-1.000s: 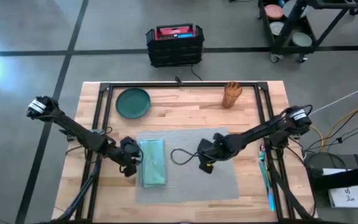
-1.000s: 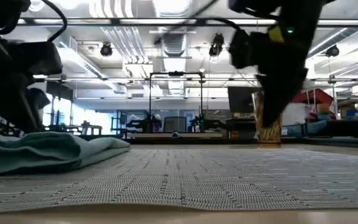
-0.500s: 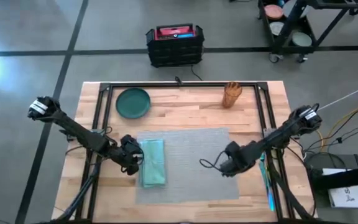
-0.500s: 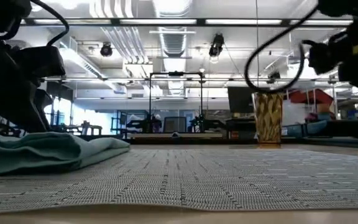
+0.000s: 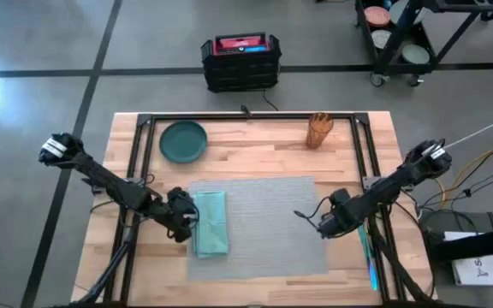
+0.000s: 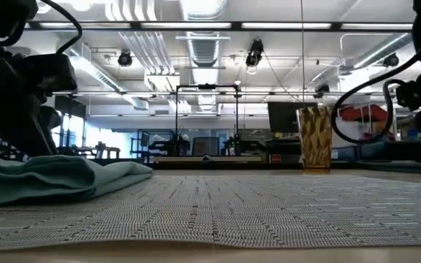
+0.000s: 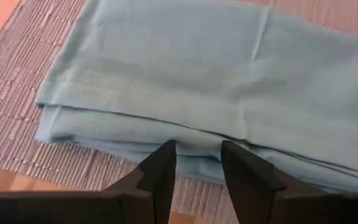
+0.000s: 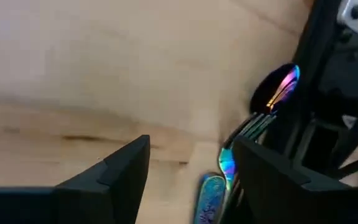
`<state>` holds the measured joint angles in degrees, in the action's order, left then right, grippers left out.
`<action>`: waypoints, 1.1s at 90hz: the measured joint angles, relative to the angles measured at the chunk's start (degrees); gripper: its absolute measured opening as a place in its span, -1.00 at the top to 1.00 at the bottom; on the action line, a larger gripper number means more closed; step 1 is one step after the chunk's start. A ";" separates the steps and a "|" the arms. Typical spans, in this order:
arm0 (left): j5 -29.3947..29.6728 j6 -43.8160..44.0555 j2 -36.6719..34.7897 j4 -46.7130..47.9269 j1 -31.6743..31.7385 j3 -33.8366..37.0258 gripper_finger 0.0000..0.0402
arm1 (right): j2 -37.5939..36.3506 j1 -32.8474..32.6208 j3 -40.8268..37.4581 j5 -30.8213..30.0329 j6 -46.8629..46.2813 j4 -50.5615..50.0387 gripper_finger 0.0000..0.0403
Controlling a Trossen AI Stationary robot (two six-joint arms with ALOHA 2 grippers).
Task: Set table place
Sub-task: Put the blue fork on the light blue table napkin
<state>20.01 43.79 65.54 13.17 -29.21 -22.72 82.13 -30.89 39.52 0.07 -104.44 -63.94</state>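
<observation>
Along the left edge of the table (image 5: 255,147), the left gripper (image 5: 181,224) sits just beside the folded teal napkin (image 5: 211,222), which lies on the left side of the grey placemat (image 5: 268,218); the left wrist view shows its jaws parted and empty, tips just short of the napkin's folded edge (image 7: 135,134). The placemat itself lies flat near the front edge, about the middle of the table. Behind it, toward the back left corner, the dark green plate (image 5: 183,140) stands on bare wood, and a wooden holder (image 5: 319,129) stands near the back right. At the placemat's right edge the right gripper (image 5: 332,224) hovers with jaws spread, holding nothing.

By my reading the mat and napkin are placed, while plate and cutlery are not yet set, so the job looks under halfway.

Only the right wrist view shows an iridescent fork (image 8: 241,134) and spoon (image 8: 278,87) lying by the rail on the right; from above they read as a blue streak. The low view adds nothing beyond the mat lying flat.
</observation>
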 joint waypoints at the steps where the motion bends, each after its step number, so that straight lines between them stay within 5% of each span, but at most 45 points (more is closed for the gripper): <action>1: 0.00 -0.02 0.00 -0.04 0.00 -0.01 0.43 | -0.26 -0.11 -0.32 -0.08 -0.40 0.43 -0.05; 20: -0.01 -0.07 0.00 -0.13 0.00 -0.02 0.43 | -3.45 -1.26 -4.63 -0.19 -6.88 2.83 0.01; 57: 0.24 -0.83 0.00 -0.81 0.00 -0.02 0.43 | -2.46 -1.50 -3.66 6.82 -1.28 2.29 0.04; 99: 0.17 -1.27 -0.02 -1.13 -0.09 -0.02 0.43 | -1.18 -5.34 -6.96 5.61 -2.97 7.63 0.20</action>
<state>20.18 42.52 65.52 12.03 -29.30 -22.74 80.95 -36.23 32.56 5.68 -107.41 -56.30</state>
